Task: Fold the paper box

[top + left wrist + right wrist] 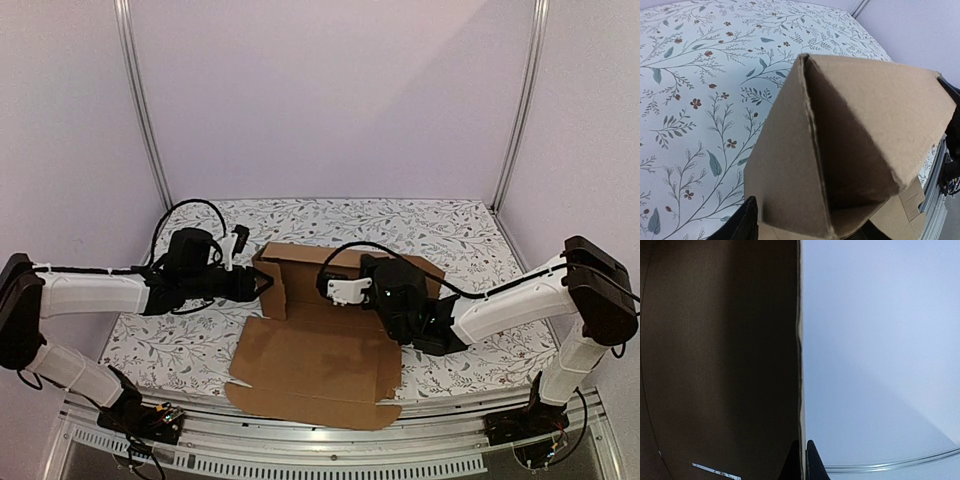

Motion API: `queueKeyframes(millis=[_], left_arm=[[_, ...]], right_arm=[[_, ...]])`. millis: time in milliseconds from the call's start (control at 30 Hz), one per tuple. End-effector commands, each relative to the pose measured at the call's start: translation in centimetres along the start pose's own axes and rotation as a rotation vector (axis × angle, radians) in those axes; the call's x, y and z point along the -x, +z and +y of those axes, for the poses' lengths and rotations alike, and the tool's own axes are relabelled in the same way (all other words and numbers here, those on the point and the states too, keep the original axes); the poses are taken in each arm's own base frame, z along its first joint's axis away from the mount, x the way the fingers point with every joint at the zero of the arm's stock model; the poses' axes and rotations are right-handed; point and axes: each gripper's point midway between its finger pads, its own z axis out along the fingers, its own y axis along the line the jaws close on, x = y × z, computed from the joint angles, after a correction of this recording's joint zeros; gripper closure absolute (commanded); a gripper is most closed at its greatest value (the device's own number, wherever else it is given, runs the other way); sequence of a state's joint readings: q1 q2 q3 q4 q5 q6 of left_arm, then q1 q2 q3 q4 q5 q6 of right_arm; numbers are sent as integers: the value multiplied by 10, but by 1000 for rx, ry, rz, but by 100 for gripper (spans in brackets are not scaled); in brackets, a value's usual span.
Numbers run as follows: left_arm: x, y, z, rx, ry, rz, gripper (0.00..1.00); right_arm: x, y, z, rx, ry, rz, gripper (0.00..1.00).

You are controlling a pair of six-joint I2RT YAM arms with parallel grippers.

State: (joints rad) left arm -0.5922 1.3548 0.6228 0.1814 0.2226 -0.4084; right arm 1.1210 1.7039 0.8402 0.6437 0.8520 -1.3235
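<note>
The paper box (318,362) is a brown cardboard sheet lying partly flat in the middle of the table, with its back wall and left flap raised. My left gripper (262,283) is at the box's raised left corner. In the left wrist view its jaws (810,222) stand open and straddle the folded cardboard corner (790,150), one dark finger (742,225) on each side. My right gripper (388,278) is at the box's right side. In the right wrist view it (803,460) is shut on the thin edge of an upright cardboard panel (715,365).
A floral-patterned cloth (450,235) covers the table. Pale walls with metal corner rails (520,110) enclose the back and sides. A metal rail (330,440) runs along the near edge, where the box's front flap overhangs slightly.
</note>
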Motion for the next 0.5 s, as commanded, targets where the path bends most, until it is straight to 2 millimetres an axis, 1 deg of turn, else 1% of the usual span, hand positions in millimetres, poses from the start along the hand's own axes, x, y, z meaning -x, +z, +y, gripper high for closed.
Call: queueKeyframes(millis=[0,200,333,467], left_arm=[[6,9,-11,-14,48,-8,47],[3,14,-16,-9,64,-1,51],[2,17,-17,7,72,-1,57],[5,18,-14,47,77,-21,62]], right_arm=[[11,-4,10,41,-6,-22,100],[14,-4,12,51,-1,-17,100],[18,-3,12,58,3,-14,100],[20,-3,14,70,12,-9,100]])
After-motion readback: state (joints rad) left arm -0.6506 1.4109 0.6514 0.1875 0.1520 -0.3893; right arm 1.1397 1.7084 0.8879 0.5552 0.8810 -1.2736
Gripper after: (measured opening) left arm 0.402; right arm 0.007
